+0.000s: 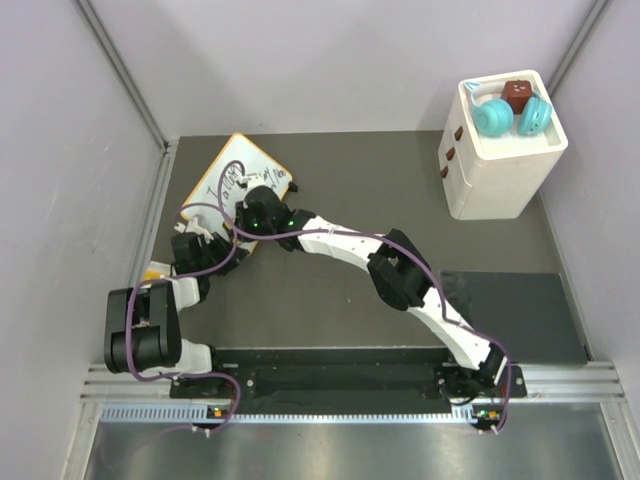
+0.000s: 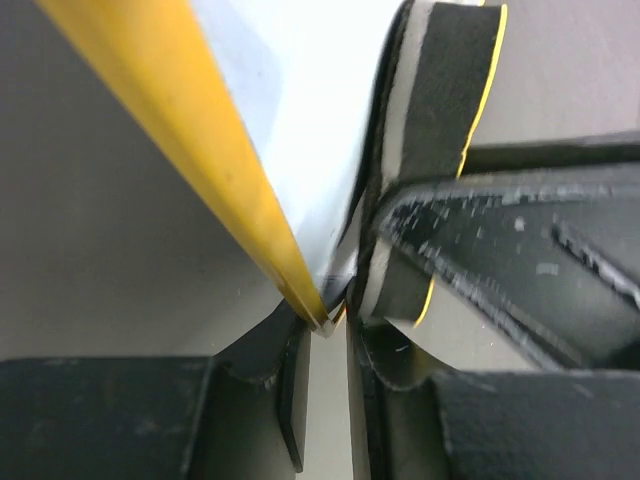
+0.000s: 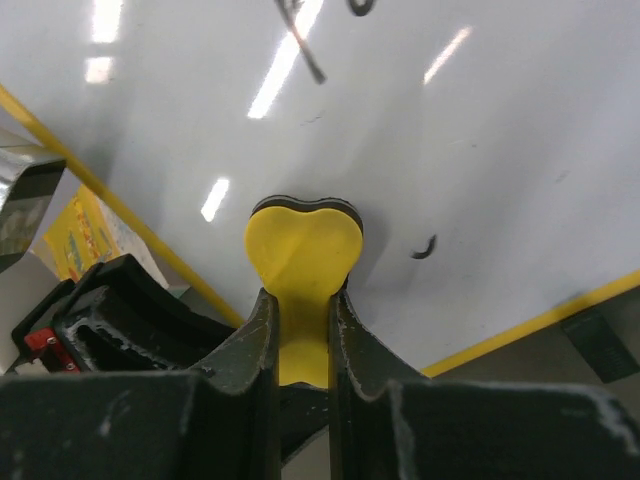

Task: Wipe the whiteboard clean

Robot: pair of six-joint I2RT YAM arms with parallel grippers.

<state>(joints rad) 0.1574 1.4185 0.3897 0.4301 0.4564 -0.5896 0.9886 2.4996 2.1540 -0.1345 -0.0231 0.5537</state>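
Whiteboard (image 1: 248, 162) sits at the far left of the table (image 1: 380, 190), angled. Left gripper (image 2: 322, 335) has its jaws nearly closed, pinching the board's near corner by the yellow frame. Right gripper (image 3: 303, 300) clamps a yellow eraser (image 3: 303, 245) tight, its pad pressed flat on the white surface, black marks (image 3: 425, 247) just beside it.

Pale grey walls (image 1: 60, 100) enclose a dark grey desk (image 1: 370, 170); a white box (image 1: 500, 180) stands far right, a dark mat (image 1: 520, 315) nearer.
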